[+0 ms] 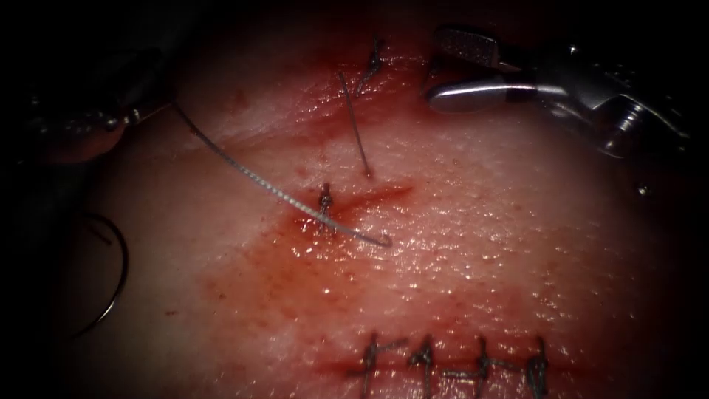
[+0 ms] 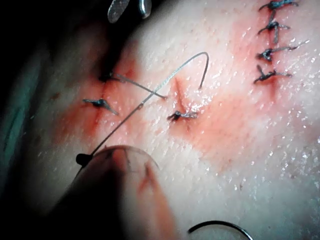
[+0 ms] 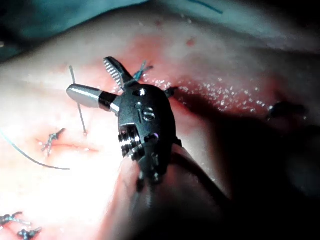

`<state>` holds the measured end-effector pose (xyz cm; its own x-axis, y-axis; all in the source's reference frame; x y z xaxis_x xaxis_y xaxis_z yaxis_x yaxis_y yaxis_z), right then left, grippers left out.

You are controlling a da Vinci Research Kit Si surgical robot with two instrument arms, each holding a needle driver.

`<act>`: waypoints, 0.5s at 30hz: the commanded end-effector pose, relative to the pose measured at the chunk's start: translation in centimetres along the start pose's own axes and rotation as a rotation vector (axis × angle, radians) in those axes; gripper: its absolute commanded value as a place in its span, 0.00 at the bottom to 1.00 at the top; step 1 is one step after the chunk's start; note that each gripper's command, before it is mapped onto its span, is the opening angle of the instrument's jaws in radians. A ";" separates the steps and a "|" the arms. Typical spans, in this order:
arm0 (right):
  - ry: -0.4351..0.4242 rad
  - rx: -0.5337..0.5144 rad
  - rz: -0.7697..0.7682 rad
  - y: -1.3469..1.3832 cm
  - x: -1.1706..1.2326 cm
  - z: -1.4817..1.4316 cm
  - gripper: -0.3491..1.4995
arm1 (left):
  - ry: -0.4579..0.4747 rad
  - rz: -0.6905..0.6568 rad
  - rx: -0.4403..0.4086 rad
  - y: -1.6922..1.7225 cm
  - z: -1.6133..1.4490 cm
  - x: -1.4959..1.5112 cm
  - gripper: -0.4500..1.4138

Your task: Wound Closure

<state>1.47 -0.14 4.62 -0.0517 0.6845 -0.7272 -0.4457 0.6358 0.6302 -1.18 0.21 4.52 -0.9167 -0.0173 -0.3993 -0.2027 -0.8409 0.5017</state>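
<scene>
The right tool (image 1: 461, 70) has two shiny silver jaws, one with tiny teeth like a saw. Behind them sits a dark wrist piece (image 3: 145, 122) with a round screw, a ribbed silver pin and a small marking. The left tool (image 1: 111, 118) looks dark, with little silver bumps.

Bare tissue (image 1: 517, 244) lies open at three o'clock; thread (image 1: 251, 174) and an upright thread end (image 1: 354, 122) bar ten to twelve.

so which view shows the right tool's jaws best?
Right wrist view: the right tool is close up, jaws spread wide, one toothed face visible, holding nothing. The endoscope view shows it open over the tissue; the left wrist view catches its tips.
</scene>
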 end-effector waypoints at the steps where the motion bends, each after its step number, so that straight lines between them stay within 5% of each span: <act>1: 0.000 0.002 -0.001 0.00 -0.08 0.09 0.86 | 0.001 -0.001 0.000 0.02 0.08 0.03 0.50; 15: 0.008 -0.003 -0.008 -0.03 -0.16 0.15 0.83 | -0.022 -0.011 0.002 -0.08 0.21 -0.15 0.58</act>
<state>1.55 -0.19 4.70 -0.0547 0.6756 -0.7352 -0.4522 0.6397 0.6215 -1.02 0.40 4.66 -0.9222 0.0064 -0.3867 -0.2152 -0.8393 0.4993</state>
